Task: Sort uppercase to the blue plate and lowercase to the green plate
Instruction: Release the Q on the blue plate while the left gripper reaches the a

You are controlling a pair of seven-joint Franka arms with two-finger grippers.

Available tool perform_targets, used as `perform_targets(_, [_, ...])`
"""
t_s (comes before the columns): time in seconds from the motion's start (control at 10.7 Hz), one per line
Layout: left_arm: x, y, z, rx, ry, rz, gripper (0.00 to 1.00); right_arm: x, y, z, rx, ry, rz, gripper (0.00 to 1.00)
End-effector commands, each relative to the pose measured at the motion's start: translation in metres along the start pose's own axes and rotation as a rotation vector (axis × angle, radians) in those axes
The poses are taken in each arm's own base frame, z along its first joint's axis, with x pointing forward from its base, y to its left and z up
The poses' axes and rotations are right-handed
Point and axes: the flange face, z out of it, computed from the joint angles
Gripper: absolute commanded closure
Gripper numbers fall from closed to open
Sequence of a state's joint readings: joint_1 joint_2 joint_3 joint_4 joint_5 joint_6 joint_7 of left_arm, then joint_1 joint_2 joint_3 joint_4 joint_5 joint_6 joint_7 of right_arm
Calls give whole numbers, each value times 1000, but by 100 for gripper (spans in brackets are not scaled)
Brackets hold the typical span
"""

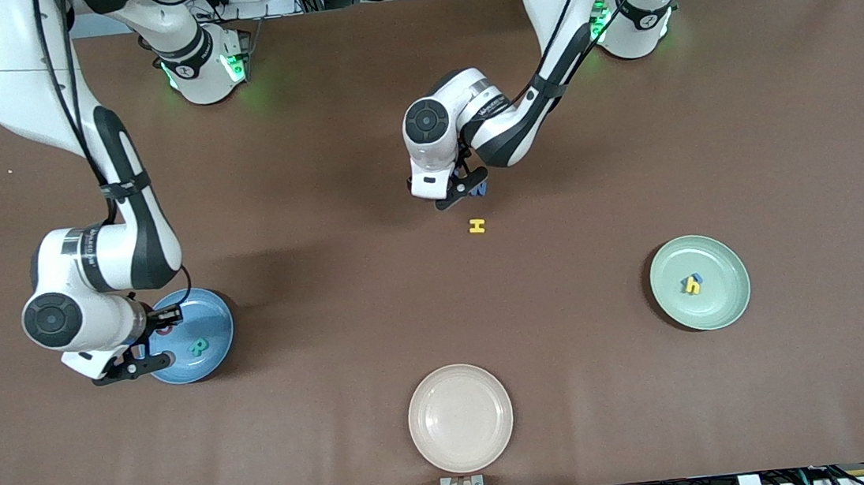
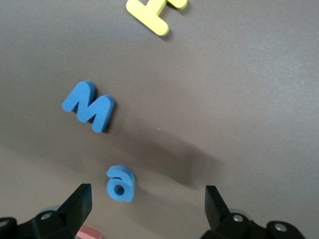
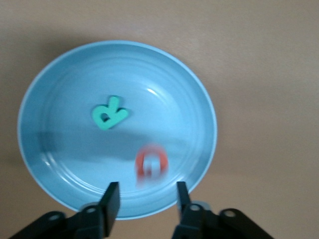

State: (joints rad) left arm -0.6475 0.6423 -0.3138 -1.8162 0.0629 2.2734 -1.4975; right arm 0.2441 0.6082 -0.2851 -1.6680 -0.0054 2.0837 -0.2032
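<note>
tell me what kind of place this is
Probably a robotics lab: two arms are bolted to a brown table, power strips and cables line its edge, and foam letters like the H lie out in the middle.

We see the right gripper [image 3: 144,199] pointing straight down at the right arm's end of the table, its fingers [image 3: 110,198] parted with nothing between them; the left gripper [image 2: 148,204] hangs over mid-table, fingers [image 2: 79,201] spread wide
</note>
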Motion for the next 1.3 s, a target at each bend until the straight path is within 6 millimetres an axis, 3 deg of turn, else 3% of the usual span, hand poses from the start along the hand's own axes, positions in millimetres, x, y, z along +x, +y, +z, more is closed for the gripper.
perform_targets(0.0, [-6, -22, -19, -6, 69, 29, 0, -4, -8, -4, 7, 2, -29, 0])
perform_targets(0.28, [-8, -39, -32, -90, 56, 30, 0, 2, -25, -15, 18, 22, -45, 0])
perform_targets(0.56, [-13, -50, -16, -132, 48, 42, 0, 9, -48, -24, 64, 54, -51, 0])
perform_targets(0.74, [-18, -59, -1, -129, 60, 73, 3, 11, -75, -31, 84, 60, -46, 0])
perform_targets(1.02, [-18, -59, 2, -137, 57, 73, 10, 11, -131, -34, 110, 45, 50, 0])
perform_targets(1.21, [-16, -58, 9, -138, 54, 77, 11, 11, -144, -35, 118, 36, 71, 0])
